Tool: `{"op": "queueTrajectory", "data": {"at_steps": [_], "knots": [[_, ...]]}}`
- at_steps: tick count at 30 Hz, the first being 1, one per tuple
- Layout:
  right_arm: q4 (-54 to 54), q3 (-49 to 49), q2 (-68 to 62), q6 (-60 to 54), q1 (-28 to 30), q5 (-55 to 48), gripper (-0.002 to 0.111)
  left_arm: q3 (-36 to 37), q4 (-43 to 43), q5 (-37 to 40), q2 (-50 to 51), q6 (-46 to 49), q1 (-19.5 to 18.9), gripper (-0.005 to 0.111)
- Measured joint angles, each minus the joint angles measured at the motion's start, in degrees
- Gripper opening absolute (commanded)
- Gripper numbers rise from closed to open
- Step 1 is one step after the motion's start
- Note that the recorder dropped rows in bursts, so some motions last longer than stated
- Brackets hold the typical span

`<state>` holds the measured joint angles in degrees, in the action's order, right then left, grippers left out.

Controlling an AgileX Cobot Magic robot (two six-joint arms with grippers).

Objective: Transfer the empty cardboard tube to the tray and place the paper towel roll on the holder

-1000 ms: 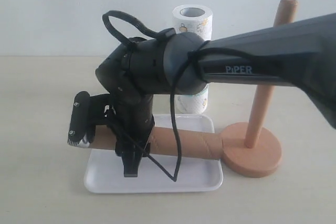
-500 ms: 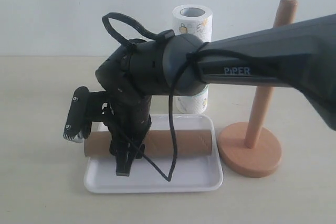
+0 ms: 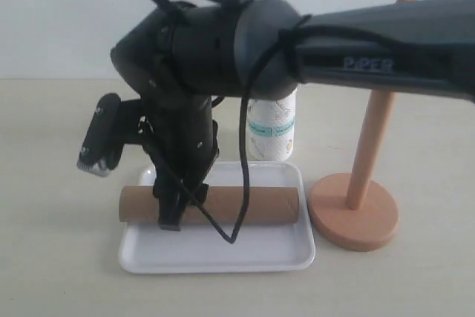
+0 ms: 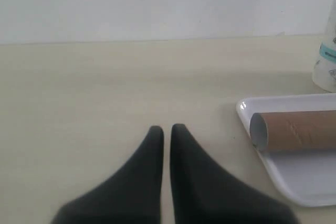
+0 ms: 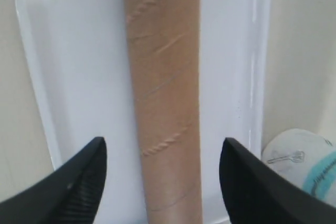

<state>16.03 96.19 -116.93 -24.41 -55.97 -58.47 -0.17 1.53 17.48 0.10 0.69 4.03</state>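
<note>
After laying the empty cardboard tube flat across the tray, lower centre, lifted the right gripper clear, jaws apart and empty. Kept the left gripper pressed together. Paper towel roll next, upright behind.

Plain pale wall behind a cream tabletop (matte, uniform in tone), meeting in a straight horizontal line under soft, even light.
</note>
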Motion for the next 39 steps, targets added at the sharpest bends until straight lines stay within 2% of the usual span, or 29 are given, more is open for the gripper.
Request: {"op": "queueTrajectory", "data": {"at_steps": [2,5,6,19,24,30,39], "knots": [[-0.10,0.47,1.96,2.42,0.01,-1.03,0.043,0.00,0.00,0.00,0.00,0.00,0.00,0.004],[-0.10,0.70,4.93,5.11,0.01,-3.77,0.007,0.00,0.00,0.00,0.00,0.00,0.00,0.004],[-0.10,0.70,5.92,5.74,0.01,-4.65,0.000,0.00,0.00,0.00,0.00,0.00,0.00,0.004],[-5.13,-0.42,18.79,7.97,0.01,-11.17,0.000,0.00,0.00,0.00,0.00,0.00,0.00,0.004],[-5.40,-5.74,31.25,10.84,0.01,-11.28,0.000,0.00,0.00,0.00,0.00,0.00,0.00,0.004],[-5.63,-16.91,48.58,16.58,0.01,-11.28,0.000,0.00,0.00,0.00,0.00,0.00,0.00,0.004],[-6.26,-40.04,75.50,22.37,0.01,-6.96,0.000,0.00,0.00,0.00,0.00,0.00,0.00,0.004]]}}
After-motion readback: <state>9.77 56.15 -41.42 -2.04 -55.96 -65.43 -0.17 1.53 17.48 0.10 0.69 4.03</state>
